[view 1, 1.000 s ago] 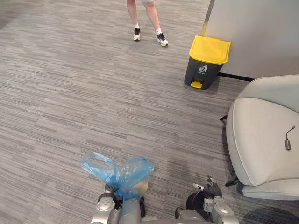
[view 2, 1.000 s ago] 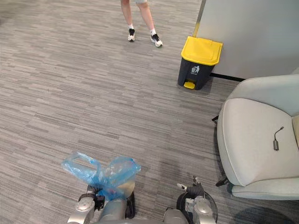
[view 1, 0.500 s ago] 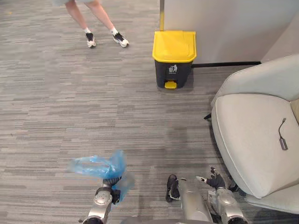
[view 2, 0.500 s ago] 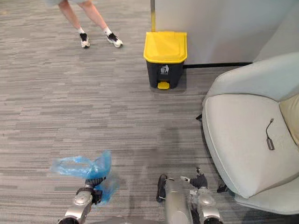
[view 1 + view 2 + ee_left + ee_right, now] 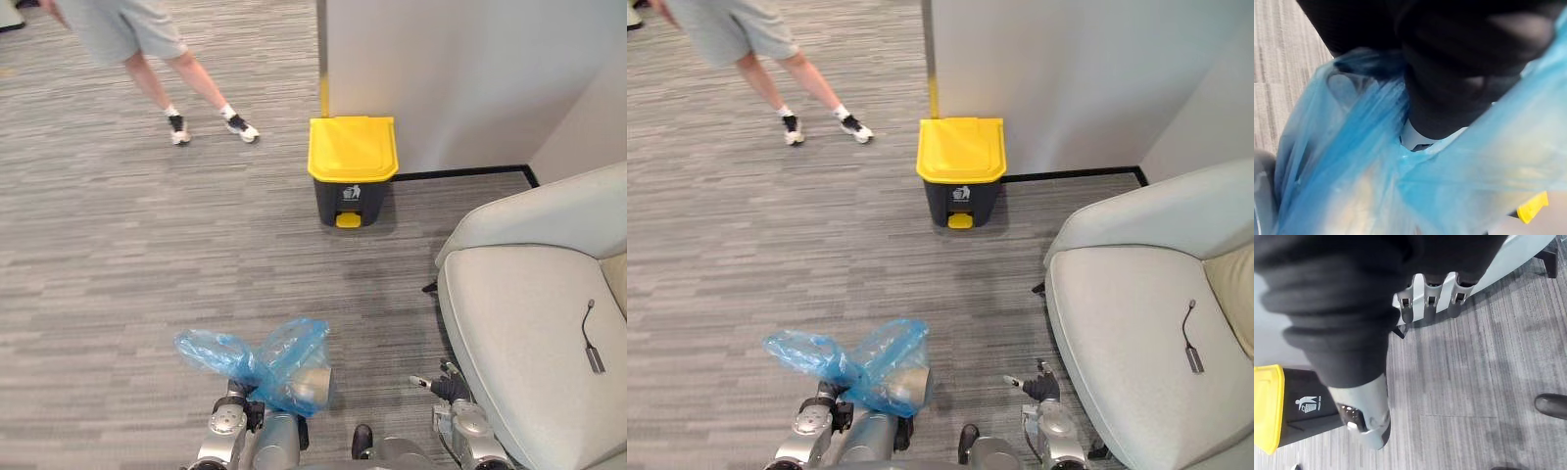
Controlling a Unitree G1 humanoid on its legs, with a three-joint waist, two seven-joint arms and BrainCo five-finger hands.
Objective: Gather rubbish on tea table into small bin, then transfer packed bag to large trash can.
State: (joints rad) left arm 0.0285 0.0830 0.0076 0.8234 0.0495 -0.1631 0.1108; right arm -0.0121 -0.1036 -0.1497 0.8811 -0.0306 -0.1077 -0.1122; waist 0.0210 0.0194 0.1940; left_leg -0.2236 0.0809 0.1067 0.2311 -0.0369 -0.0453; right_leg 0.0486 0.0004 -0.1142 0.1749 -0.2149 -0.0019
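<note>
L hand [image 5: 231, 413] tight on blue bag [image 5: 281, 362]

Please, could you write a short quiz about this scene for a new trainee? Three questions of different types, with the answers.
1. True or false: the yellow lid of the trash can is shut.
2. What lies on the seat of the armchair?
3. Where is the blue bag? A) at the left hand; B) inside the trash can; C) on the armchair.
Key: 1 true; 2 a small dark cable; 3 A.
</note>
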